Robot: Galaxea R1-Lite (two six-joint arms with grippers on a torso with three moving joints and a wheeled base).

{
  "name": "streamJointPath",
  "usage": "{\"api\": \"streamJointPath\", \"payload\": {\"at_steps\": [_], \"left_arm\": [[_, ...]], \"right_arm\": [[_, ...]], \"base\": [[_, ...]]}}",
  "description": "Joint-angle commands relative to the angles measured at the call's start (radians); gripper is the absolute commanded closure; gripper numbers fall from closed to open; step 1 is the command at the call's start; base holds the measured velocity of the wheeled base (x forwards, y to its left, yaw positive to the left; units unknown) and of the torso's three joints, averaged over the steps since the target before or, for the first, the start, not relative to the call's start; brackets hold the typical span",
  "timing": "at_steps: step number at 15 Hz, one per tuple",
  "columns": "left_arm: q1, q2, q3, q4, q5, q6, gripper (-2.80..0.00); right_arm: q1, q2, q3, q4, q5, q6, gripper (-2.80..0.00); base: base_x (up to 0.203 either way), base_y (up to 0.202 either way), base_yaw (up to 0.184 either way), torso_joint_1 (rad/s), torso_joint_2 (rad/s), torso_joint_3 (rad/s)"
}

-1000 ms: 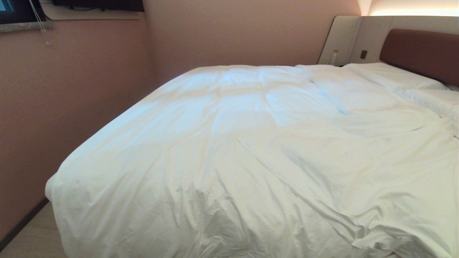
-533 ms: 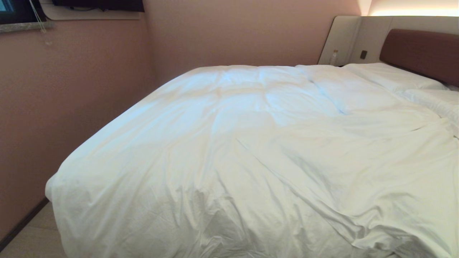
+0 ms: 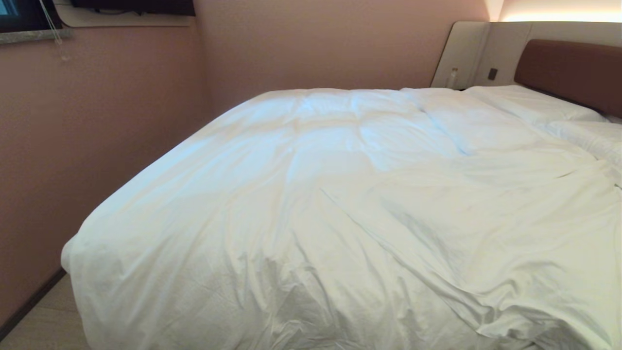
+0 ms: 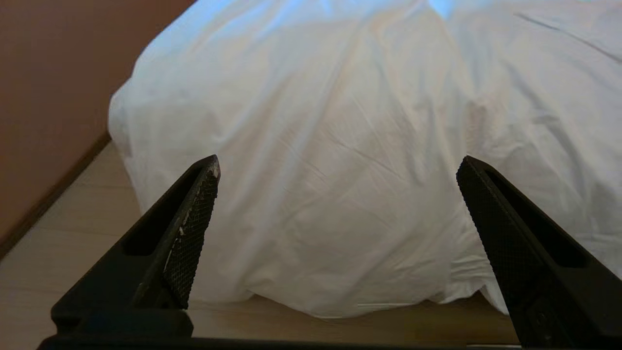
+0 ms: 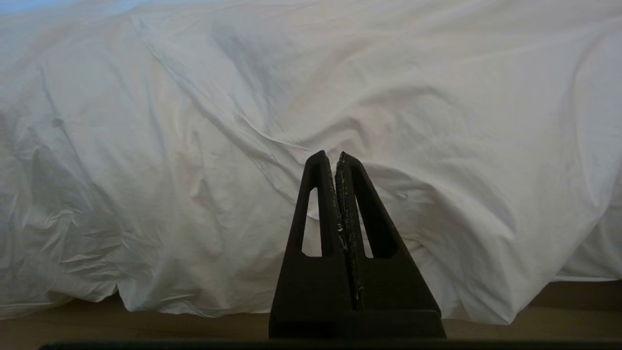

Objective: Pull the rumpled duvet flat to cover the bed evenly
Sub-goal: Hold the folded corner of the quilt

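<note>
Comparing head views, we find nothing shifted: the duvet [image 3: 350, 209] lies spread over the bed [image 3: 566, 73], softly wrinkled, draping its foot. Our left gripper [image 4: 337, 165] hangs spread wide before that hem; our right gripper [image 5: 335, 158] rests pressed together, empty. Spreading looks nearly finished.

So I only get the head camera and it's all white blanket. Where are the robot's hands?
Observer: Both are low at the foot of the bed, facing the duvet. The left end effector is wide open and holds nothing.
Operator: And the other one?
Observer: The right end effector is shut and holds nothing; the duvet hangs beyond it.
Operator: Does the blanket touch the floor?
Observer: Its hem hangs low, almost to the wooden floor, and hides the base there.
</note>
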Motion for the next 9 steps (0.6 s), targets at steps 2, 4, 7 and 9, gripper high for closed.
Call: {"api": "streamJointPath", "payload": {"at_steps": [2, 4, 7, 9], "left_arm": [[0.0, 0.0, 0.015, -0.001, 0.001, 0.003, -2.8], [0.0, 0.0, 0.015, -0.003, 0.001, -0.005, -2.8], [0.0, 0.0, 0.018, -0.009, 0.008, -0.008, -2.8], [0.0, 0.0, 0.021, -0.029, 0.008, -0.016, -2.8]], "right_arm": [[0.0, 0.0, 0.0, 0.0, 0.0, 0.0, 0.0], [0.0, 0.0, 0.0, 0.0, 0.0, 0.0, 0.0], [0.0, 0.0, 0.0, 0.0, 0.0, 0.0, 0.0], [0.0, 0.0, 0.0, 0.0, 0.0, 0.0, 0.0]], "base": [[0.0, 0.0, 0.0, 0.0, 0.0, 0.0], [0.0, 0.0, 0.0, 0.0, 0.0, 0.0], [0.0, 0.0, 0.0, 0.0, 0.0, 0.0], [0.0, 0.0, 0.0, 0.0, 0.0, 0.0]]}}
